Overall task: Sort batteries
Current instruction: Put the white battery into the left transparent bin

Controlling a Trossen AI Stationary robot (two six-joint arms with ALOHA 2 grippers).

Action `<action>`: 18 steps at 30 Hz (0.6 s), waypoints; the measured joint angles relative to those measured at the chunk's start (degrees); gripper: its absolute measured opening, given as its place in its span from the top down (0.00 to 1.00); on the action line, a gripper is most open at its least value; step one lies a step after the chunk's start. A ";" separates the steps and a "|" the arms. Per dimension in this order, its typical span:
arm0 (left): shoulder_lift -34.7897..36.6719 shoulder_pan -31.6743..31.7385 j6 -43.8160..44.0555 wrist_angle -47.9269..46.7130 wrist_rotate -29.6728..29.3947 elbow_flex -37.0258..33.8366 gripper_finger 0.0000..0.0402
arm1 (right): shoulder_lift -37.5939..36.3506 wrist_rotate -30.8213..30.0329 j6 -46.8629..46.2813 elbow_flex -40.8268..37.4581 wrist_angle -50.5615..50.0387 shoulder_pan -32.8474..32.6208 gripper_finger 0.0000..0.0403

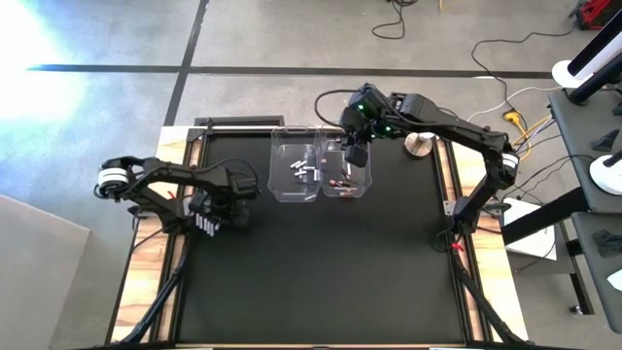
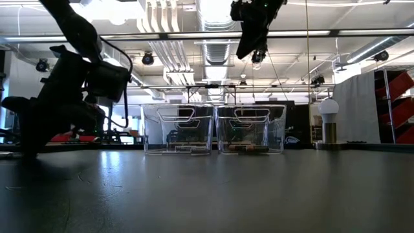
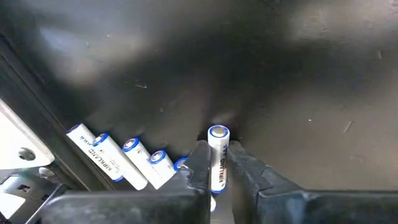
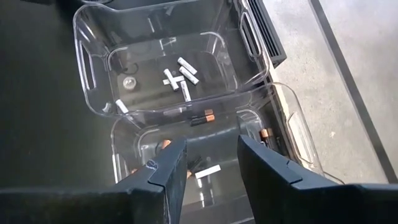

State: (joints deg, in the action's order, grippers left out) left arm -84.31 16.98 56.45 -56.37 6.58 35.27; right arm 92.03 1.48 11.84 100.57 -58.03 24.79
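The left pincer point(image 3: 219, 171) is down at the left edge of the black bench point(image 1: 321, 272), closed on one silvery-white battery point(image 3: 218, 158) pinched between its two fingers. In the left wrist view that cell's long axis runs along the fingers, with its round cap end pointing out past the fingertips. Just beside it, a row of white batteries point(image 3: 124, 158) lies flat on the bench side by side, their long axes roughly parallel to one another and slanted against the held cell. From above, the same row shows as short pale bars point(image 1: 206, 227) next to the left arm.

The right pincer point(image 4: 208, 165) hangs above the right clear bin point(image 1: 347, 171), fingers parted a moderate way with nothing between them. In that bin lie dark batteries with reddish ends point(image 4: 202, 117), pointing in several directions. The left clear bin point(image 1: 294, 163), touching it, holds several silvery-white batteries point(image 4: 180, 76) scattered crosswise over each other. A round silver-and-white knob point(image 1: 419, 145) sits on the bench near the right arm.
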 joint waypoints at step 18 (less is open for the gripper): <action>16.25 -5.61 -0.43 -1.11 -5.48 11.05 0.96 | -4.07 0.04 -3.58 0.04 0.07 -4.96 0.67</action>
State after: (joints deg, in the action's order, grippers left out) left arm -68.06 11.38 56.02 -57.48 1.10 46.31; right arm 87.96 1.52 8.25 100.62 -57.96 19.83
